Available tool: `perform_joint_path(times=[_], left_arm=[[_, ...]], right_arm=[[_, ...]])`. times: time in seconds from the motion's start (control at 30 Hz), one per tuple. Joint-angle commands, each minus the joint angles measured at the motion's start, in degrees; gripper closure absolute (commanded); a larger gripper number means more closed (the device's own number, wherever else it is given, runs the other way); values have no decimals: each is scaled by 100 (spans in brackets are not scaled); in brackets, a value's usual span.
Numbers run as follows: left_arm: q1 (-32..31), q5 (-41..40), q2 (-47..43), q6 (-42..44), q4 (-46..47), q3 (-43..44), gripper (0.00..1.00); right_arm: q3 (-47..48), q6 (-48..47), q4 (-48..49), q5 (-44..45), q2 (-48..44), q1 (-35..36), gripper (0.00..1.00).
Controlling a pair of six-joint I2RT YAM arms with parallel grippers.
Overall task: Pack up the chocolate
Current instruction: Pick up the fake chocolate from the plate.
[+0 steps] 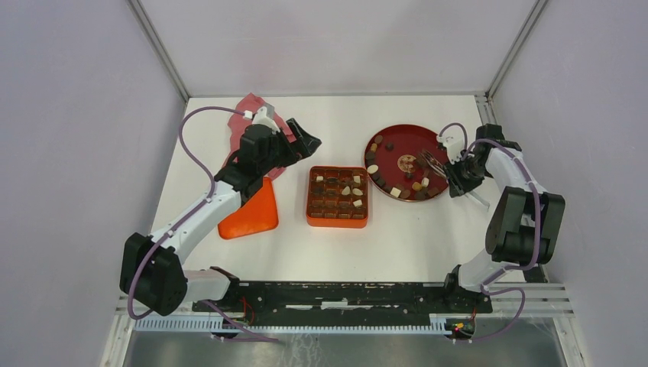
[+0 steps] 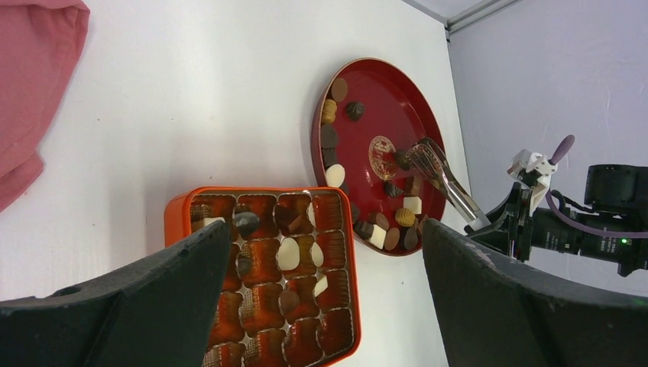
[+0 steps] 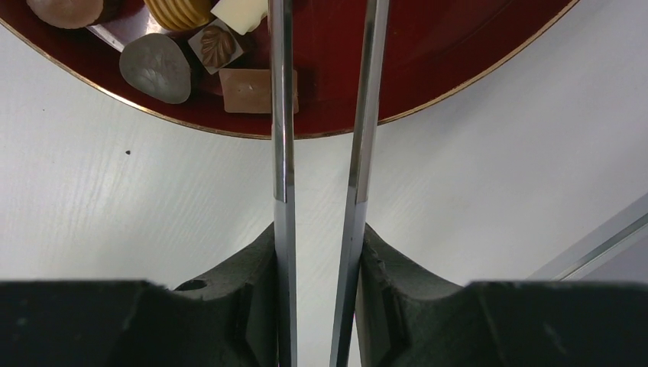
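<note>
Right gripper (image 3: pixel 319 256): fingers pinch the two arms of metal tongs (image 3: pixel 282 115), whose tips reach over the red plate (image 1: pixel 405 131). Whether the tips hold a piece cannot be told. Chocolate (image 1: pixel 396 191) lies mostly along the plate's near rim, with more pieces in cells of the orange box (image 1: pixel 337 222) at mid-table. Left gripper (image 1: pixel 306 131): fingers spread wide, empty, raised left of the box, above an orange lid (image 1: pixel 252 212).

Over the red plate (image 2: pixel 393 95), metal tongs (image 2: pixel 443 180) reach among chocolates (image 2: pixel 335 175) (orange box (image 2: pixel 174 218) partly filled).
</note>
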Motion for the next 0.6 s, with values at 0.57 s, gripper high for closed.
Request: perform_joint_path(times=[0.57], left_arm=[[-4, 55, 157, 29, 190, 184, 1]], right_arm=[[593, -3, -361, -37, -56, 35, 57]])
